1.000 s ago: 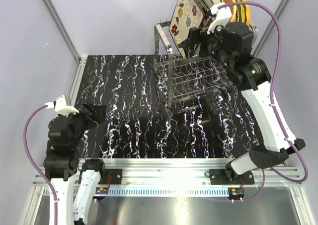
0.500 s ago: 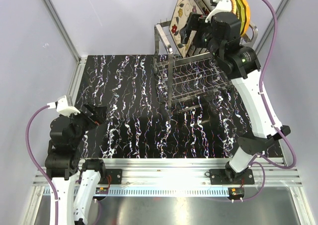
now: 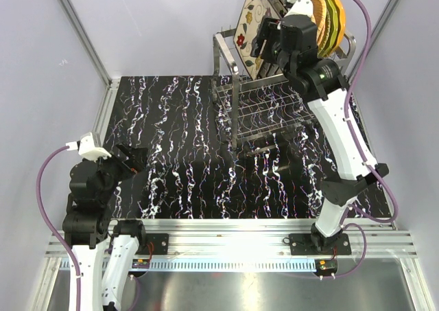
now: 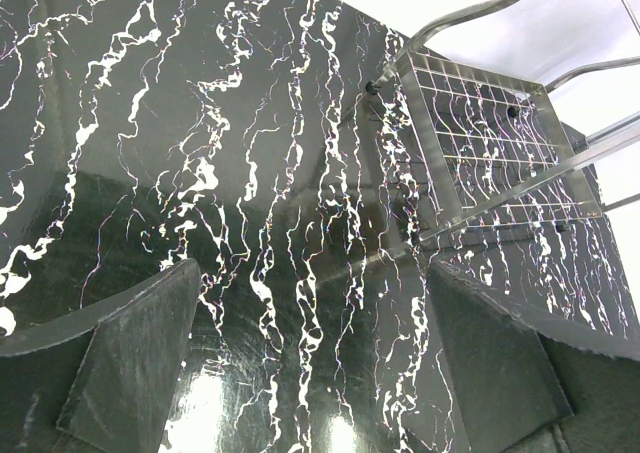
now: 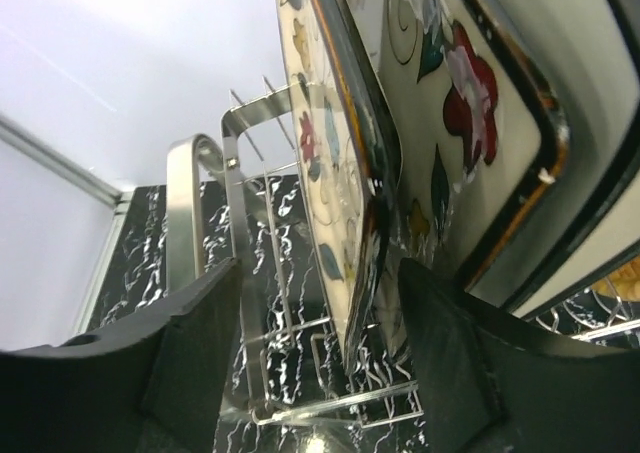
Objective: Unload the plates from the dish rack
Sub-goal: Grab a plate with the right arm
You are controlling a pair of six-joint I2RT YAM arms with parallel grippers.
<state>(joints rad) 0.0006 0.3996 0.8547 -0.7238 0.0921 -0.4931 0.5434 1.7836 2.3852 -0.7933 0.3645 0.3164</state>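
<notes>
The right hand (image 3: 263,44) is hovering at the flower-patterned cream plate (image 3: 250,14) standing in the dish rack (image 3: 267,108); the left hand (image 3: 132,158) is hanging over the black marbled bench (image 3: 178,112).

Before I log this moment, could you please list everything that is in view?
dish rack: one, silver wire, far right of the table.
flower-patterned plate: one, cream square, upright at the left end of the row in the rack.
other plates: several, count hidden by overlap; cream, orange-tan, green; upright behind it.
table: one, black with white marbling.
rail: one, aluminium, near edge.
cables: two, purple, one per arm.
left end effector: black, open, empty, near left.
right end effector: black, open, fingers either side of the flower-patterned plate's edge.
</notes>
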